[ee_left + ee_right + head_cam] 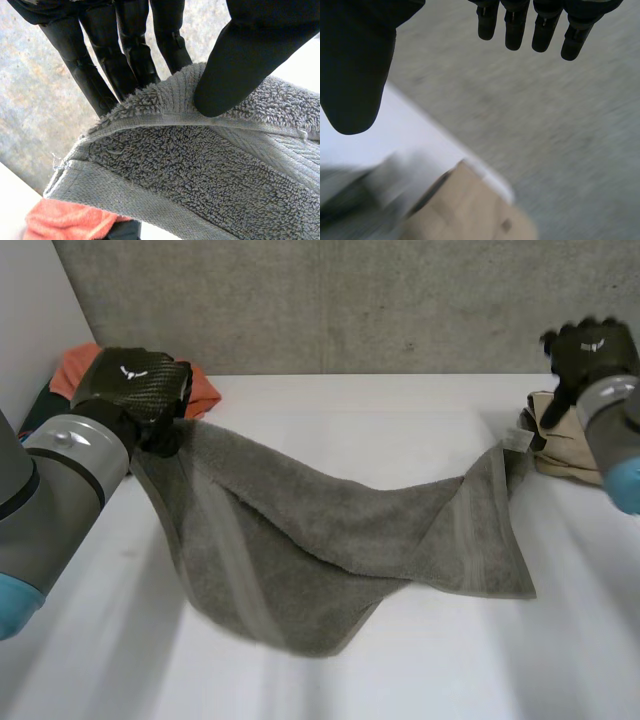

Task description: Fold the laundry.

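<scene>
The left hand (135, 390) is in the upper left of the head view, pinching one corner of the towel (330, 540). Its wrist view shows the thumb (235, 65) pressing the hemmed edge against straight fingers (125, 55) behind it, and it's a shallow bite, right at the rim of the cloth. From there the towel sags across the middle of the frame in a loose sling, one flap doubled over itself. Its belly is low at lower centre, though I can't tell whether it rests on the worktop (420, 685) or hangs just over it. The far corner, with its label (515, 437), reaches toward the right edge. The right hand (590, 350), upper right, is released: fingers straight, thumb apart, nothing between them. It hovers above the beige cloth (570, 452), with the towel's right corner just beside it. That's the worry. With one hand holding, a lift or pull from the left would likely drag the whole towel sideways and bunch it rather than spread it flat. That thin pinch could slip off the hem under the towel's weight. If the right hand comes down for the corner, it could catch the beige cloth instead, or both together, since they sit so close. And a swing toward the upper left risks sweeping the towel onto the orange cloth (205, 390) just behind the left hand.
</scene>
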`<state>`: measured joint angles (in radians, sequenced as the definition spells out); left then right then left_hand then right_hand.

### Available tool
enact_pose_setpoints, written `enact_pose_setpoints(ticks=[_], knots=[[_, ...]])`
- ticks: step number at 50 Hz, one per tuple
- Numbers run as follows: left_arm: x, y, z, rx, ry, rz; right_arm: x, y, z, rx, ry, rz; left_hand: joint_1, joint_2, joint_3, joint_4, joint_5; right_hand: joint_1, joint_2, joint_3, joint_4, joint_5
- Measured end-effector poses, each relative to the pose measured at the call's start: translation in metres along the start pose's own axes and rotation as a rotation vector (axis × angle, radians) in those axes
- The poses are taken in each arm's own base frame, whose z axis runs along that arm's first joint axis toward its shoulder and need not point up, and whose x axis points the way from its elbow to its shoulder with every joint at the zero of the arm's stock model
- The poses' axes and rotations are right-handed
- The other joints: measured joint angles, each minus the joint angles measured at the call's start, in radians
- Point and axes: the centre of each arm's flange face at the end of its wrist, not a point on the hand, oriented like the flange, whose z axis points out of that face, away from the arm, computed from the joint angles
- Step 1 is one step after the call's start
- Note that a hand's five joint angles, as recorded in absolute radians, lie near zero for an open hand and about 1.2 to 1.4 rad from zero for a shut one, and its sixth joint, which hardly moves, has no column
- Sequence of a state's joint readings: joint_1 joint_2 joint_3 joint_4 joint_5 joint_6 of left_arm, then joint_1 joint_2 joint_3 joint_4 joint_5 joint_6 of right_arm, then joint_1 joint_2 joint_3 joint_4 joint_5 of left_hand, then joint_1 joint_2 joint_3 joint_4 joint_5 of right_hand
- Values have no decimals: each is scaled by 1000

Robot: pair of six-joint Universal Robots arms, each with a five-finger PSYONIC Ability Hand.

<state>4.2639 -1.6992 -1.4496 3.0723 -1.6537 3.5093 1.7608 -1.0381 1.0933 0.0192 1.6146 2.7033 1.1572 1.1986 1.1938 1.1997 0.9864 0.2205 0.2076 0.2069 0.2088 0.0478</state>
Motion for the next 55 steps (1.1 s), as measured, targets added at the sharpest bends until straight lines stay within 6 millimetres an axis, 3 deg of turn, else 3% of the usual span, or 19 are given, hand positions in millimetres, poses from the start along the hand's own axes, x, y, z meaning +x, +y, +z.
enact_pose_setpoints(ticks=[6,13,20,29,33,34,36,39,47,51,55], knots=[[5,-8,-4,25,14,0,-10,24,-65,-293,-233,2,0,0,0,0,0,102,121,125,121,110],[10,-12,-6,38,30,-3,-40,59,-104,-365,-405,63,0,0,0,0,0,197,200,207,213,207],[12,-17,-9,54,35,-4,-78,82,-117,-248,-460,106,0,0,0,0,0,197,200,207,213,207],[10,-20,-10,63,28,-9,-107,101,-118,-212,-430,157,0,0,0,0,0,296,303,304,306,297],[10,-18,-10,58,26,-10,-112,103,-116,-205,-419,167,0,0,0,0,0,619,647,640,636,624],[10,-18,-10,56,26,-10,-112,103,-115,-201,-416,168,0,0,0,0,0,778,823,811,794,781],[10,-17,-11,52,25,-10,-112,102,-113,-188,-408,170,0,0,0,0,0,883,957,947,945,924],[10,-15,-11,46,25,-8,-110,98,-111,-173,-398,170,0,0,0,0,0,883,972,972,979,942],[13,0,-11,-8,50,54,-65,50,-108,-70,-320,43,0,0,0,0,0,883,972,974,986,951],[19,23,-7,-88,117,151,-40,35,-119,-125,-342,-133,0,0,0,0,0,883,972,974,986,958],[29,54,0,-191,221,256,-30,30,-135,-211,-425,-293,0,0,0,0,0,883,972,974,986,961]])
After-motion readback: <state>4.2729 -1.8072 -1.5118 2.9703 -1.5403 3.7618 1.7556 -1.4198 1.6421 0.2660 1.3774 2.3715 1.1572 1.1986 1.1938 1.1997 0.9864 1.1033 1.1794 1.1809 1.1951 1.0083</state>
